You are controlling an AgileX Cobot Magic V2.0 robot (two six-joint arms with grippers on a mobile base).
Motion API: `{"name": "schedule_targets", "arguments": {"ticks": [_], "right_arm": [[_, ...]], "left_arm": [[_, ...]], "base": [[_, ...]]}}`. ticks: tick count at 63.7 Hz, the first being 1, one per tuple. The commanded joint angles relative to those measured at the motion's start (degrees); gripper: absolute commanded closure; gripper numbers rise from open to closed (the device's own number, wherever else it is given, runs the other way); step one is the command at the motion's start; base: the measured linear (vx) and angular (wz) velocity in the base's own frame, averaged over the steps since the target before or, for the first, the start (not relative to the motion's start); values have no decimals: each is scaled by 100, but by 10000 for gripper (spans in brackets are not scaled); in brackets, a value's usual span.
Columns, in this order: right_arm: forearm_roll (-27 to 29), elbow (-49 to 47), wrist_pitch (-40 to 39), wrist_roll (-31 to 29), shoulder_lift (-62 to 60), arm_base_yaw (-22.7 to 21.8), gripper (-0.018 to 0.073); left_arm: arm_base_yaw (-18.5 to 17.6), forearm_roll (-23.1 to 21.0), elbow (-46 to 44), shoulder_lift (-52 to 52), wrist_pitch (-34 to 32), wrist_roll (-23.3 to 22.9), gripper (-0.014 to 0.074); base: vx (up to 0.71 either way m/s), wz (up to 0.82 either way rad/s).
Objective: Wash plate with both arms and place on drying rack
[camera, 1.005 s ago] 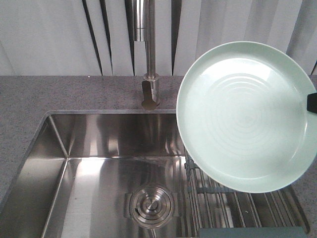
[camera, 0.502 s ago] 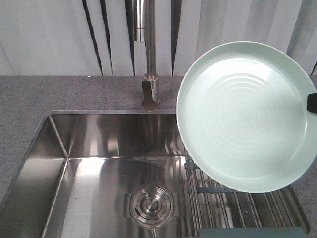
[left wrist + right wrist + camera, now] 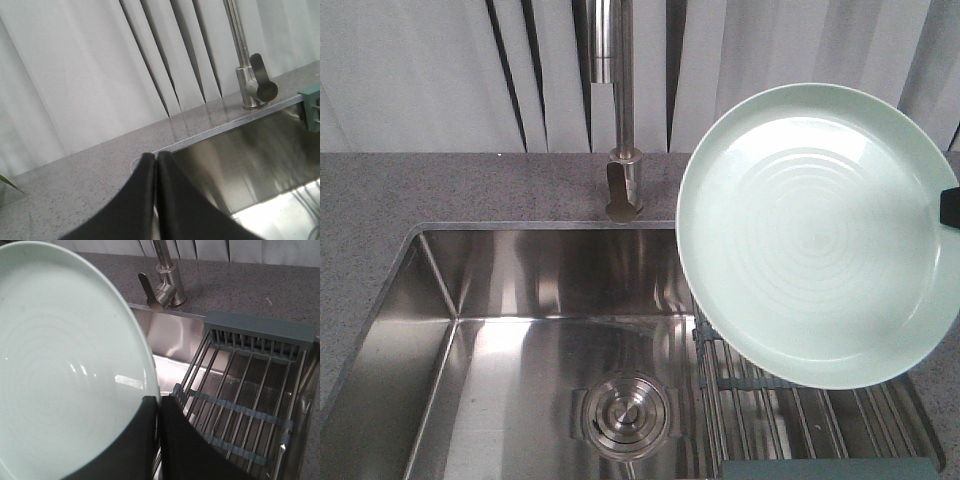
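The pale mint-green plate (image 3: 815, 235) is held up in the air, tilted with its ringed face toward the front camera, above the right part of the sink. In the right wrist view the plate (image 3: 65, 365) fills the left side and my right gripper (image 3: 157, 402) is shut on its rim. A black tip of that gripper (image 3: 950, 207) shows at the plate's right edge. The drying rack (image 3: 245, 400) lies below over the sink's right side, also visible under the plate (image 3: 790, 415). My left gripper (image 3: 156, 159) is shut with nothing in it, off to the left of the sink.
The steel sink (image 3: 520, 330) has a round drain (image 3: 625, 412) at its bottom. The faucet (image 3: 620, 110) stands on the grey counter (image 3: 440, 190) behind the sink, just left of the plate. White vertical blinds hang behind.
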Motion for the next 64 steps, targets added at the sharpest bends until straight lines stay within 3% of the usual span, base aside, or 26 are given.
{"name": "schedule_targets", "arguments": {"ticks": [1,46,53,64], "right_arm": [[328,-141,-124,-30,-48,-26,566],[328,-141,-129,-30,-48,-26,567],[321,-141,-118,-23,-48,-26,567],[302,-141,-49,-24,-48,-26,567]], "left_arm": [[-47,-27,123,-86,-411,-56,603],[-47,-33,123,-86,-655,-95,603],[-47,-256,123,-86,-655,-641,603],[-47,-1156,123,-86,-768,-2005,603]], "base": [[0,0],[0,0],[0,0],[0,0]]}}
